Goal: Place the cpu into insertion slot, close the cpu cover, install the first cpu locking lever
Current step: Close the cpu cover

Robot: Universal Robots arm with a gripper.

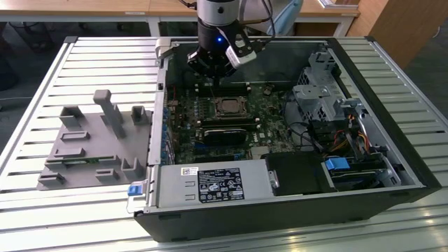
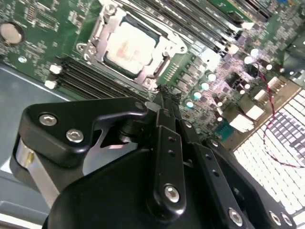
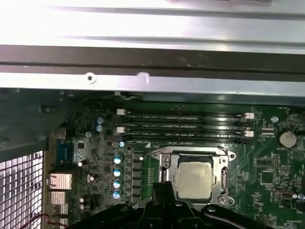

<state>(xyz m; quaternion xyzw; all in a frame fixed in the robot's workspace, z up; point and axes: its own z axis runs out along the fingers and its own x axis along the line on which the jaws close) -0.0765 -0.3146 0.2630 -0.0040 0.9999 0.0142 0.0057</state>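
So the cpu chip [image 3: 193, 179] is sitting flat in the socket [image 1: 216, 101]. It's a small square with a dull silver-tan metal top and a matte look. The cover [image 3: 222, 174] is down over it. It's a thin shiny metal frame, and the chip shows through its big square window.

The gripper [image 2: 167, 93] hangs just off one corner of the socket, close above the board and not touching the chip. It's chunky black metal with silver screw heads along its linkages. Its fingers [image 3: 164, 191] look pinched right together into one narrow black tip, and I can't see anything held between them.

Around the socket is the green circuit board [image 3: 267, 162], full of tiny parts. Long narrow black memory slots [image 3: 186, 128] with white end clips run just beside the socket. A row of little round blue-topped capacitors [image 3: 117, 171] stands near the socket, on the same side as the fingers. A round silvery coin battery [image 3: 286, 139] sits a bit further from the socket, on the other side.

In the exterior view the socket is about mid-board inside an open black computer case [image 1: 280, 220], which lies on a ribbed metal table [image 1: 91, 58]. Well away from the socket, outside the case toward the exterior view's left, there's a blocky grey plastic holder [image 1: 91, 142] with upright posts.
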